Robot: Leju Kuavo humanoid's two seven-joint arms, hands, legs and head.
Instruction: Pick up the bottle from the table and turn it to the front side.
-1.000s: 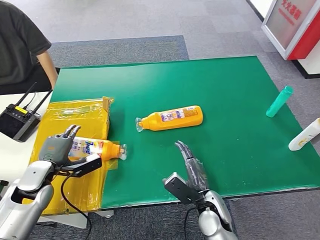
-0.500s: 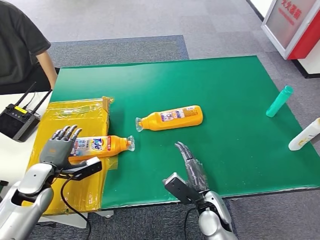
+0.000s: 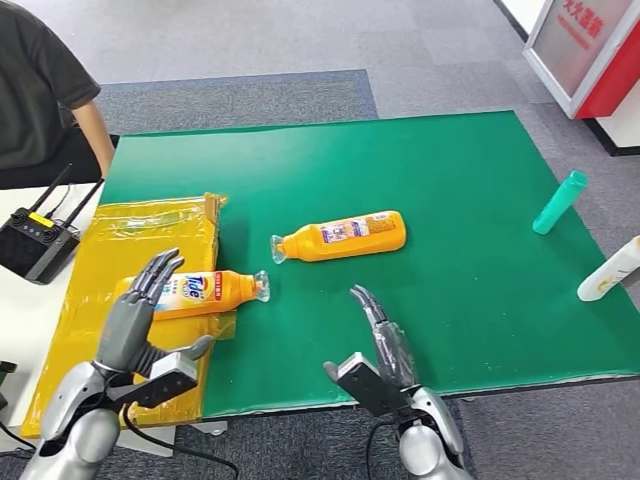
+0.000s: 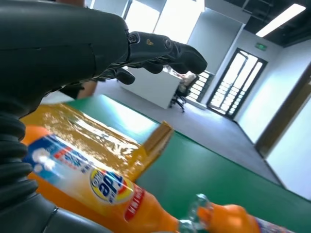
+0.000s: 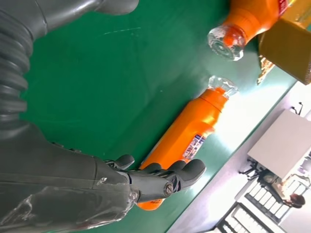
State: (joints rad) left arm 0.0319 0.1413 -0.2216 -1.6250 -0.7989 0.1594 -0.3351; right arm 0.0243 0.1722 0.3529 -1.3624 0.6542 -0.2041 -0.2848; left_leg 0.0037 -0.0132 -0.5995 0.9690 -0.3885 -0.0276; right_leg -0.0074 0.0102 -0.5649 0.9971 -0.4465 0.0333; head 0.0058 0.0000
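Floor: grey carpet tiles (image 3: 249, 40) all round; a red-and-white stand (image 3: 585, 50) at 1 o'clock.
Tabletop: green tabletop (image 3: 453, 300) across the middle of the head view, its near edge at 6 o'clock.
Yellow bag: crinkled yellow bag (image 3: 113, 235) at 9 o'clock, lying over the green surface's left end.
Person: dark sleeve and forearm (image 3: 45, 90) at 10 o'clock, beyond the yellow bag.
Left hand: left hand (image 3: 136, 320) at 8 o'clock, released, fingers spread and raised above the base end of the near bottle; they do not touch it.
Right hand: right hand (image 3: 381, 335) at 6 o'clock, released, fingers together and extended above the green surface, holding nothing.
Near bottle: orange bottle (image 3: 200, 292) on its side at 8 o'clock, Tide label up, body on the yellow bag, clear cap toward 3 o'clock.
Far bottle: second orange bottle (image 3: 343, 236) on its side near centre, cap toward 9 o'clock, apart from both hands.
Radio unit: black controller with antennas (image 3: 34, 245) at 9 o'clock on a white surface.
Edge items: teal bottle (image 3: 558, 203) and white bottle (image 3: 610, 270) at 3 o'clock.
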